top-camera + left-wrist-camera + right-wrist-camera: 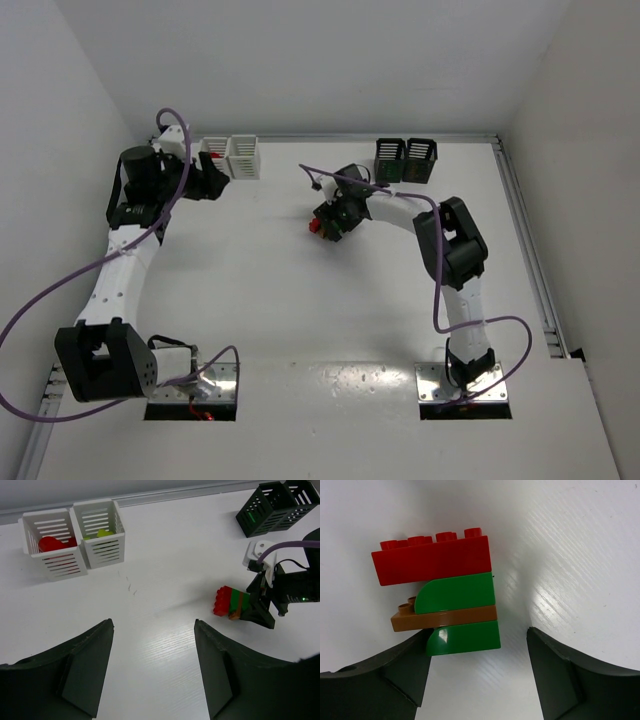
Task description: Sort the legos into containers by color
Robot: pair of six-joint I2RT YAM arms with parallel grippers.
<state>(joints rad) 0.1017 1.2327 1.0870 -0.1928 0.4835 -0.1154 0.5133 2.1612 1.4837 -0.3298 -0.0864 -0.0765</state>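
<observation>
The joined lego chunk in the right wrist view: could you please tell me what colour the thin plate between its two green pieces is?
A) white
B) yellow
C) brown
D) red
C: in the right wrist view the lego chunk shows a thin brown plate sandwiched between its two green pieces, while the red brick sits at one end.

Glossy smooth plastic is noted on the lego stack point(440, 580). The table point(580, 550) is recorded as fine-grained, possibly laminate.
</observation>
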